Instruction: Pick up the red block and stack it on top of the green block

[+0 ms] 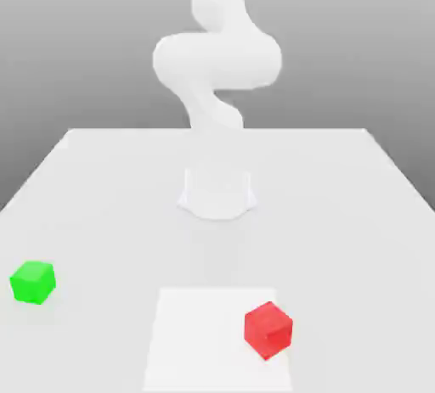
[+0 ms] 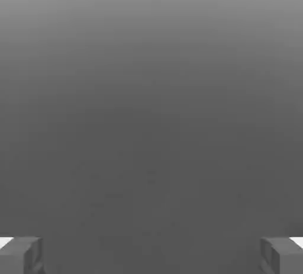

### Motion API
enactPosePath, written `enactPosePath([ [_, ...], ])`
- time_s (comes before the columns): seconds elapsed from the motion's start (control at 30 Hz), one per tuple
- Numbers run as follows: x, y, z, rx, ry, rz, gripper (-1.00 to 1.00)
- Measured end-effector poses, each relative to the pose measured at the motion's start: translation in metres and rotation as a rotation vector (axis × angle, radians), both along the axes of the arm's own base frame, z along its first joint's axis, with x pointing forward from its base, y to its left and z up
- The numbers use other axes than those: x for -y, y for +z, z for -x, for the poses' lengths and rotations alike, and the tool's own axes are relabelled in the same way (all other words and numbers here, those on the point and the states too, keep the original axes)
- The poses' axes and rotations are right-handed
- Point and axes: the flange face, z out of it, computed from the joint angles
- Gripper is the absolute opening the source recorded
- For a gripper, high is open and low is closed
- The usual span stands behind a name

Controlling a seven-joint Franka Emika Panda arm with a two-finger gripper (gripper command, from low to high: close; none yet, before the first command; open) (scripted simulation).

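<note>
Nearest to us in the exterior view, toward the right, we see the red block [image 1: 268, 330], a small bright cube turned so that one corner edge faces us. It sits at the right edge of a pale, white square patch [image 1: 208, 340] on the table [image 1: 327, 238], partly over that edge. A little farther back, near the exterior view's left edge, we find the green block [image 1: 33, 282], a cube of much the same kind, also set at an angle. It rests directly on the light grey tabletop, well apart from the red block and off the patch.

Beyond both cubes, in the middle of the table, we see the base [image 1: 217, 196] of the white robot arm [image 1: 217, 60], which rises above it and runs out at the top. Behind stands a plain grey background [image 1: 76, 43]. In the hand view, we see the gripper [image 2: 151, 256] with its two fingers spread wide apart, holding nothing between them.
</note>
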Motion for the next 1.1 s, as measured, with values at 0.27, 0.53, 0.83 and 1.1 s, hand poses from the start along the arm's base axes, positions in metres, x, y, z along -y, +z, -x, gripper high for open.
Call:
enactPosePath([
  [0.27, -0.029, -0.167, -0.072, -0.258, 0.196, 0.075, 0.00],
  [0.53, -0.058, -0.337, -0.075, -0.505, 0.393, 0.160, 0.00],
  [0.83, -0.069, -0.487, -0.039, -0.688, 0.544, 0.232, 0.00],
  [1.1, -0.069, -0.517, -0.037, -0.691, 0.544, 0.231, -1.00],
])
